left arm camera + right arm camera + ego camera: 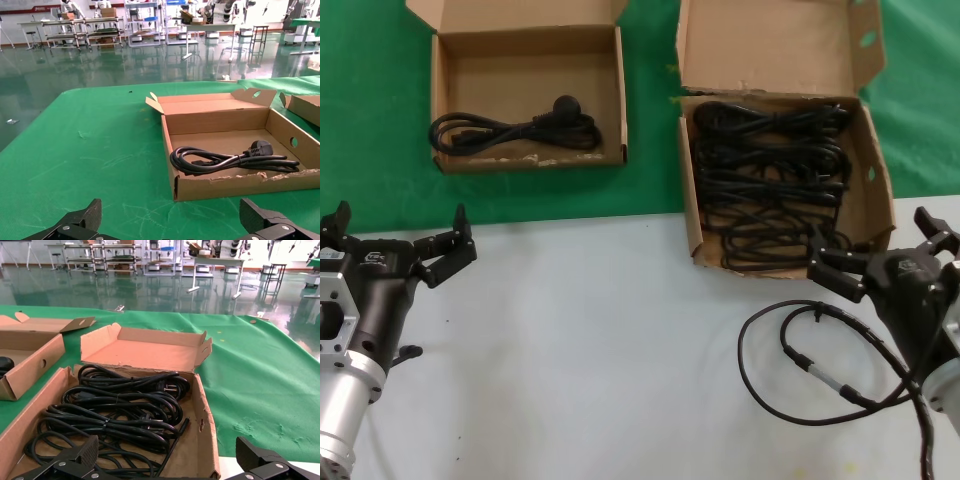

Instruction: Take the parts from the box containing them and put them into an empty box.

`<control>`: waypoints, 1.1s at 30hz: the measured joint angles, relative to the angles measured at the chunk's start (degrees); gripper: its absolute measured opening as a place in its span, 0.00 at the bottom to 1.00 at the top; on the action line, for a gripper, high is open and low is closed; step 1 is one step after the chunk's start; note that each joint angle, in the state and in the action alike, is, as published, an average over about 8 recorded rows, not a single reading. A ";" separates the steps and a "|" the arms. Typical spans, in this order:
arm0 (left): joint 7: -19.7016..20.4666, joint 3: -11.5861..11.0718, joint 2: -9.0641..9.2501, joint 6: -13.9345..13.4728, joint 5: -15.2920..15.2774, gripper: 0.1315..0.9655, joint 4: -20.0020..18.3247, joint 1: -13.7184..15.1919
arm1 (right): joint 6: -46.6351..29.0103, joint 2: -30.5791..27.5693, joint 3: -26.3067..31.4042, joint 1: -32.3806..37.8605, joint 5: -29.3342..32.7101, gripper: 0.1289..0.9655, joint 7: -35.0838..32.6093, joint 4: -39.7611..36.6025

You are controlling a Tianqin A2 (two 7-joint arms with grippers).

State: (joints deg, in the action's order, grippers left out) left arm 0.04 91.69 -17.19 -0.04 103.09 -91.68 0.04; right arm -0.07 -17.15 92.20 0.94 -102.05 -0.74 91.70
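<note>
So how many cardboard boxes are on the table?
2. The smaller box sits on the robot's left with one power cord inside. The bigger box sits on the right, full of bundled cords.

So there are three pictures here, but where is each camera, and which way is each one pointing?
Head view: on the robot's head, looking down at the table; both arms show, left tool and right tool open.
Left wrist view: on the left arm, facing the small box with one power cord; tool tips show.
Right wrist view: on the right arm, facing the large box of power cords.
Shared: the head view holds both boxes.
</note>
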 joint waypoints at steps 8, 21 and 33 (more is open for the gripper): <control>0.00 0.00 0.00 0.00 0.00 1.00 0.00 0.00 | 0.00 0.00 0.00 0.00 0.00 1.00 0.00 0.00; 0.00 0.00 0.00 0.00 0.00 1.00 0.00 0.00 | 0.00 0.00 0.00 0.00 0.00 1.00 0.00 0.00; 0.00 0.00 0.00 0.00 0.00 1.00 0.00 0.00 | 0.00 0.00 0.00 0.00 0.00 1.00 0.00 0.00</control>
State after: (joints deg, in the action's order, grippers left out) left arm 0.04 91.69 -17.19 -0.04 103.09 -91.68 0.04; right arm -0.07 -17.15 92.20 0.94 -102.05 -0.74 91.70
